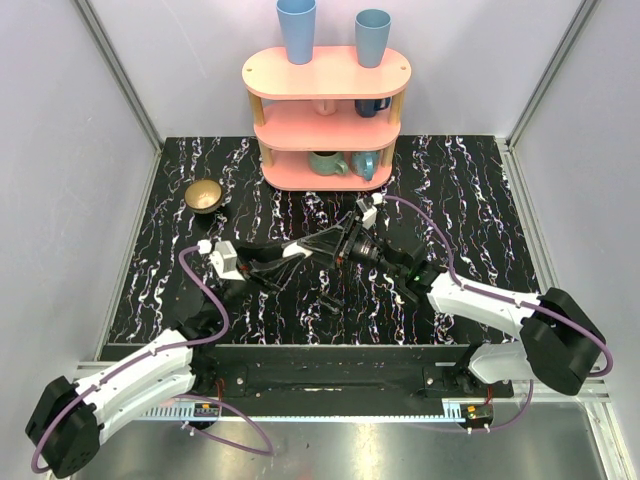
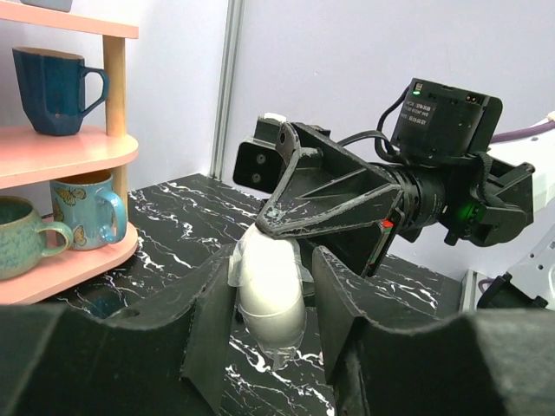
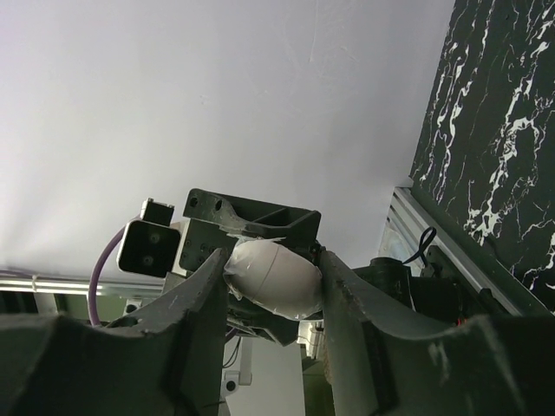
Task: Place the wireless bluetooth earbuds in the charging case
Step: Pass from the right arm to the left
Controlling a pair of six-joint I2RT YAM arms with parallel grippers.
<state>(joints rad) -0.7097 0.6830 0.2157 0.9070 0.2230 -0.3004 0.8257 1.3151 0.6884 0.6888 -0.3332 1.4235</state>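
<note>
The charging case [image 2: 270,282], a white oval with clear film wrapped round it, hangs above the black marble table [image 1: 480,200] where my two grippers meet. My right gripper [image 3: 273,286] is shut on the case [image 3: 277,276], with both fingers pressed against its sides. In the left wrist view one right finger [image 2: 334,204] lies over the top of the case. My left gripper [image 2: 273,303] straddles the case. Its left finger touches the case and a narrow gap shows at its right finger, so it is slightly open. In the top view the case shows between the grippers [image 1: 335,243]. The earbuds are out of view.
A pink three-tier shelf [image 1: 325,110] stands at the back centre, with two blue cups [image 1: 296,28] on top and mugs [image 2: 56,87] on its lower tiers. A brown bowl [image 1: 205,195] sits at the back left. Grey walls close in the table on three sides.
</note>
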